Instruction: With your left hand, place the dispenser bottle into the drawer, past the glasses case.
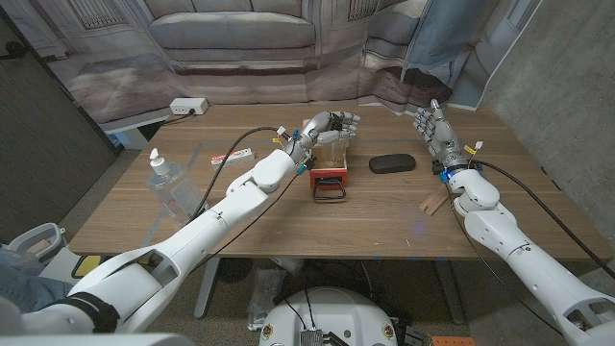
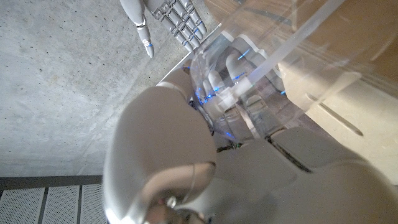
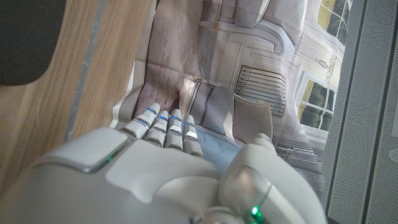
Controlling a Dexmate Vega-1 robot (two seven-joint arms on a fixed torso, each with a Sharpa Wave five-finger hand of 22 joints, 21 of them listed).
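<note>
My left hand (image 1: 332,127) reaches over the middle of the table and grips a clear dispenser bottle (image 1: 332,149) just above a small drawer with a red front (image 1: 329,179). In the left wrist view my fingers (image 2: 217,78) show through the clear bottle (image 2: 261,56), with its white inner tube running across. A black glasses case (image 1: 391,163) lies to the right of the drawer. My right hand (image 1: 435,130) stands upright beyond the case, fingers apart, holding nothing; it also appears as the right hand (image 2: 168,18) in the left wrist view.
A second clear pump bottle (image 1: 168,181) stands at the table's left side. A red and white packet (image 1: 231,156) lies between it and the drawer. A white power strip (image 1: 187,106) sits at the back left. A wooden stick (image 1: 432,204) lies near my right forearm.
</note>
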